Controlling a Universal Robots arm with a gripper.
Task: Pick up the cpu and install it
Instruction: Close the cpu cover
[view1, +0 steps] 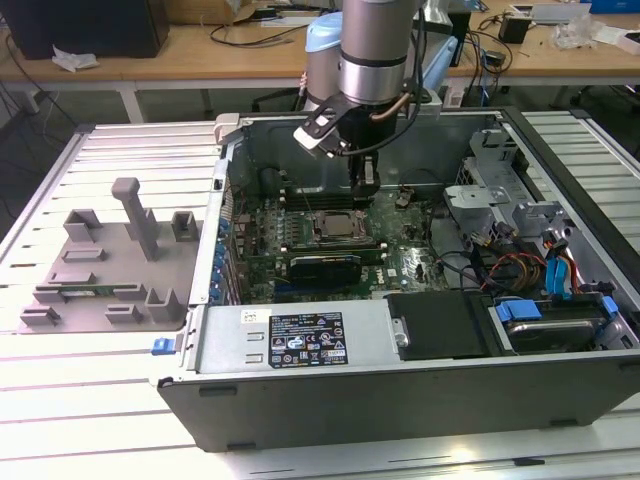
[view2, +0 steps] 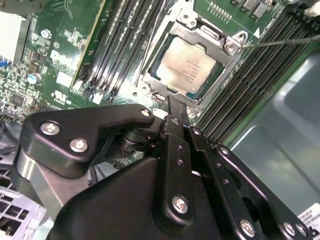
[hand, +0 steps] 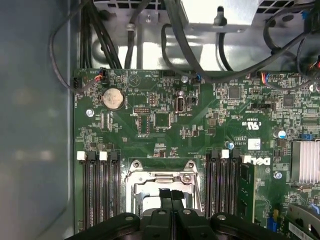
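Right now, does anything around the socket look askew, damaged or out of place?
Nothing stands out. The silvery-grey square cpu lies flat and straight inside the square black-and-metal socket frame, and the black tool, shut and empty, hangs above its edge.

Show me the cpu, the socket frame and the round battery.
cpu (view2: 187, 67): second wrist view, middle of its metal top.
socket frame (hand: 161, 176): first wrist view, on its metal bar.
round battery (hand: 113, 98): first wrist view, its centre.

— Exterior view?
— We are looking down from well off the gripper (view1: 366, 190) into the case (view1: 300, 400).
— And in both wrist views?
— We are peering past it from just behind, sharing the socket frame (view2: 210, 35) (hand: 162, 176) close below.
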